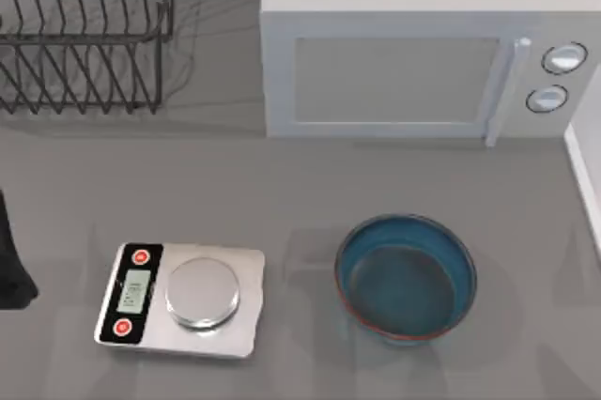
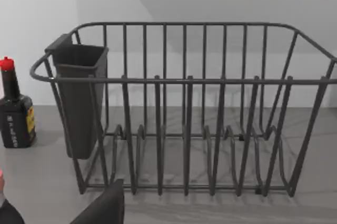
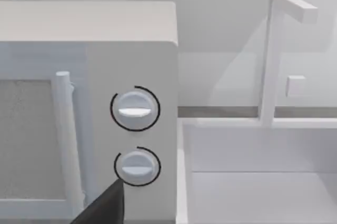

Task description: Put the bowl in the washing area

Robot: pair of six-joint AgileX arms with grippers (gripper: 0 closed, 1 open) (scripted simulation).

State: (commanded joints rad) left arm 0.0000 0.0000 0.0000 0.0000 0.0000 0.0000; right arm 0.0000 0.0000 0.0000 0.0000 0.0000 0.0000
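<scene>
— What is sitting nearest you on the table?

— The bowl [image 1: 406,276] is resting upright on the grey table [image 1: 300,184], toward the front and right of centre, its blue inside facing up. The kitchen scale [image 1: 181,300] is lying to its left, well apart from it.

— And your grippers?

— My left arm [image 1: 13,259] is showing as a dark shape at the table's left edge, near the scale. A dark finger [image 2: 105,207] of my left gripper is poking into its wrist view, and one finger [image 3: 102,205] of my right gripper is doing the same in its own. I cannot tell how far either one is open; nothing is showing in their hold.

— Farther back?

— The microwave [image 1: 423,53] is standing behind the bowl, the dish rack [image 1: 84,34] is sitting at the back left with a sauce bottle [image 2: 15,111] beside it, and a white sink [image 3: 263,182] with its faucet [image 3: 276,56] is lying just right of the microwave.
</scene>
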